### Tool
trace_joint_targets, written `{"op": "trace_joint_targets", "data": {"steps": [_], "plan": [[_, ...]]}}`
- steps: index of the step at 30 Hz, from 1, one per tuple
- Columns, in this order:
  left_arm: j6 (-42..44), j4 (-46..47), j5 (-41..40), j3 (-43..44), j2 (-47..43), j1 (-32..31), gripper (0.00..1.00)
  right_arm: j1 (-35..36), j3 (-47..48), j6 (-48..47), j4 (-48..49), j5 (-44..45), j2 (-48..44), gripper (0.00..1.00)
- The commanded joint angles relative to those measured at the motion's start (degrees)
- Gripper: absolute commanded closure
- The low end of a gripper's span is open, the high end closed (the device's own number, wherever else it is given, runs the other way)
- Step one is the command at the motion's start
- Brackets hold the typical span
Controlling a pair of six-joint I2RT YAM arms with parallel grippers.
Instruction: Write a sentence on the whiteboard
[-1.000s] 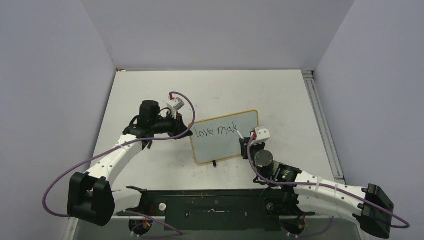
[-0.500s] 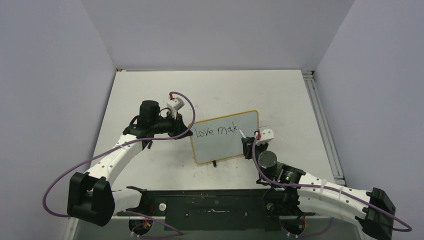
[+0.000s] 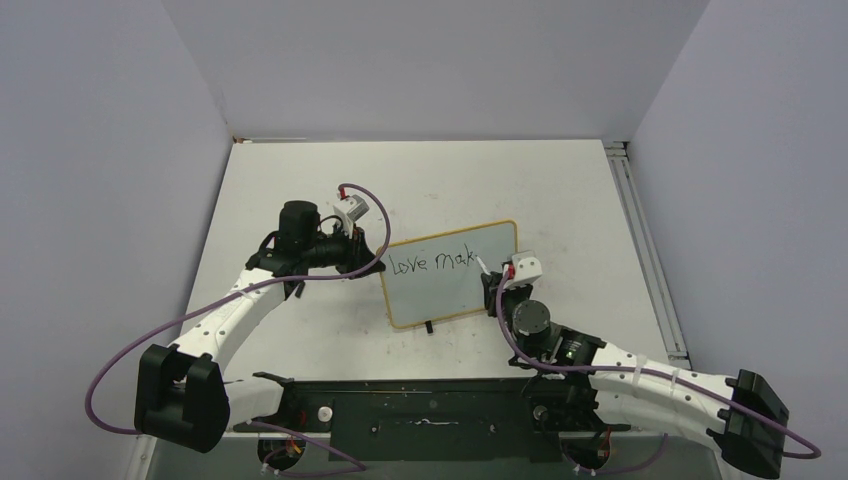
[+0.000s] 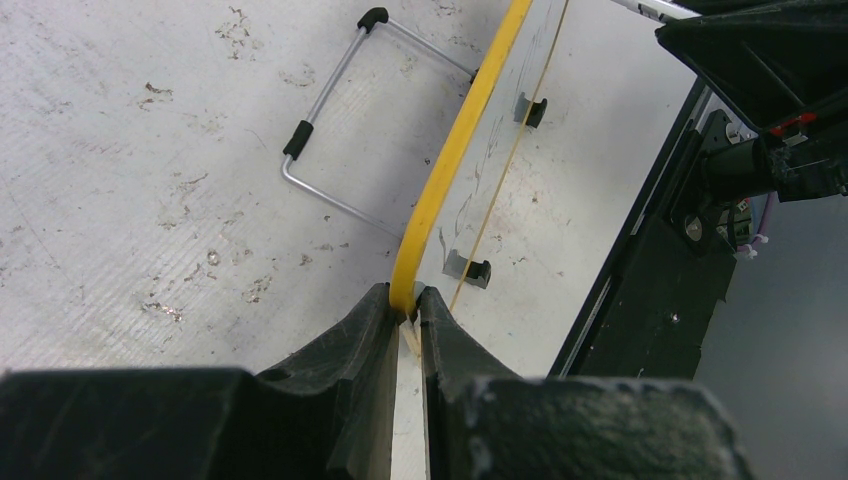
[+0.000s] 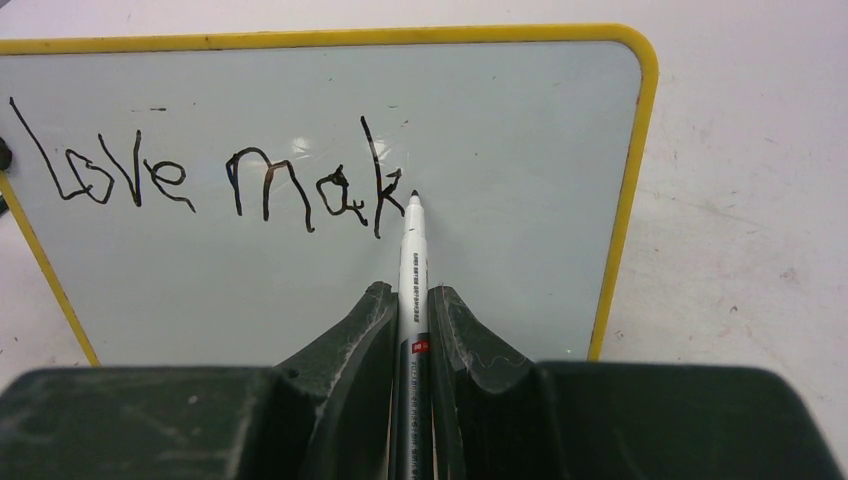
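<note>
right end effector point(image 5: 410, 305): black fingers clamped on a white-barrelled marker point(image 5: 413, 265); at the board's 4 o'clock edge in the top view.
marker tip: black, pointing to 12 o'clock, just beside the last letter at its 3 o'clock; contact with the surface cannot be told.
sentence point(image 5: 220, 185): thin black handwritten strokes, one line reading "Love mak", across the board's upper part.
whiteboard point(image 3: 445, 295): small rectangle with a pale grey-white surface and yellow rounded frame. Stands on edge mid-counter, leaning back, on small black feet point(image 4: 478, 270).
left end effector point(image 4: 405, 305): black fingers closed on the yellow frame at the board's 9 o'clock edge.
wire stand point(image 4: 330, 150): grey bent wire with black end caps, resting on the counter at the board's back.
counter point(image 3: 450, 180): white, scuffed.
</note>
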Motion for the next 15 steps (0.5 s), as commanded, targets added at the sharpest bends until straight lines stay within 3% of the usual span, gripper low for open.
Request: {"op": "trace_joint_targets", "data": {"steps": [1, 15], "plan": [[1.09, -0.74, -1.28, 1.9, -0.67, -0.1, 1.0, -0.55, 0.23, -1.25, 4.05, 0.14, 0.69, 0.95], [1.09, -0.74, -1.28, 1.91, -0.48, -0.1, 1.0, -1.08, -0.14, 0.3, 1.94, 0.42, 1.42, 0.95]]}}
